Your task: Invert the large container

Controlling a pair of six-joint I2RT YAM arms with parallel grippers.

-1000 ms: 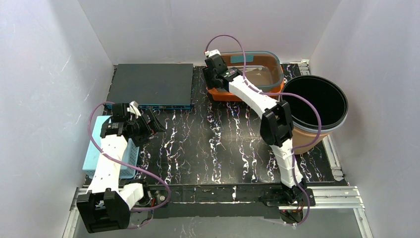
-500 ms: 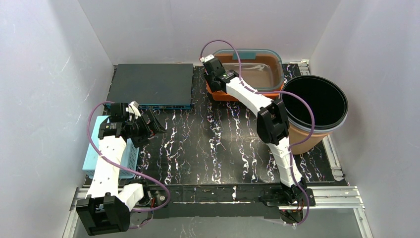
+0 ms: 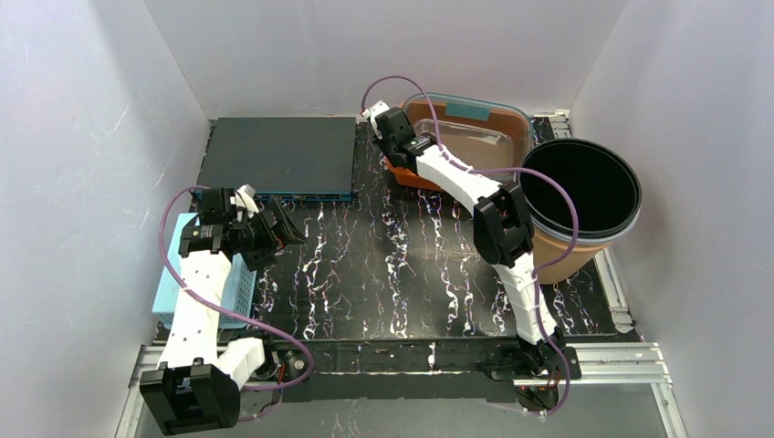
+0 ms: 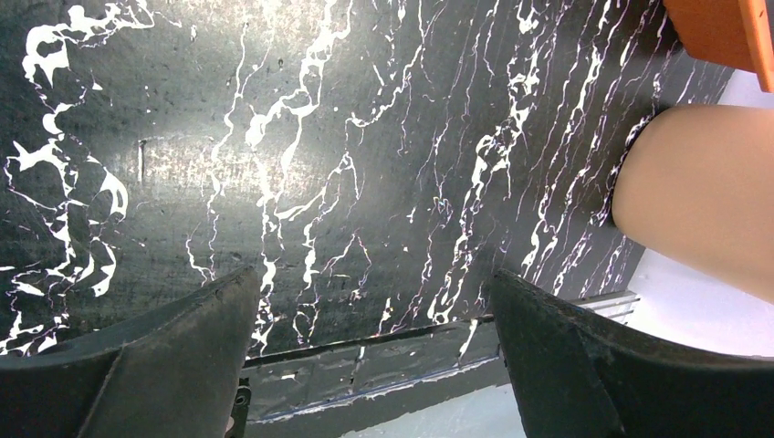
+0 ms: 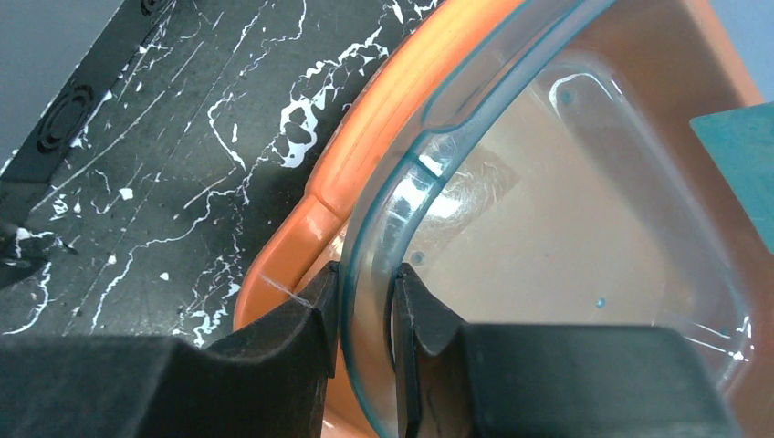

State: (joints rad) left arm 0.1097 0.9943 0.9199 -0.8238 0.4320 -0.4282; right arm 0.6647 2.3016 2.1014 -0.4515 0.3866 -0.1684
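Large container [image 3: 470, 137] at the back of the bench [image 3: 383, 265], pinched at one end, the flip hardly begun.

My right hand [image 5: 365, 292] has closed narrow on the clear rim [image 5: 411, 155] at the container's left end, one finger outside the clear wall and one inside. The mouth faces mostly up; from above the gripped end looks a little raised, so I judge the tipping has only started and nearly the whole turn-over remains. Its long axis runs left to right along the back edge, the far end just beside the round tub [image 3: 570, 248]. My left hand [image 4: 374, 347] hangs wide and empty over the bench's left side, well apart from the container.
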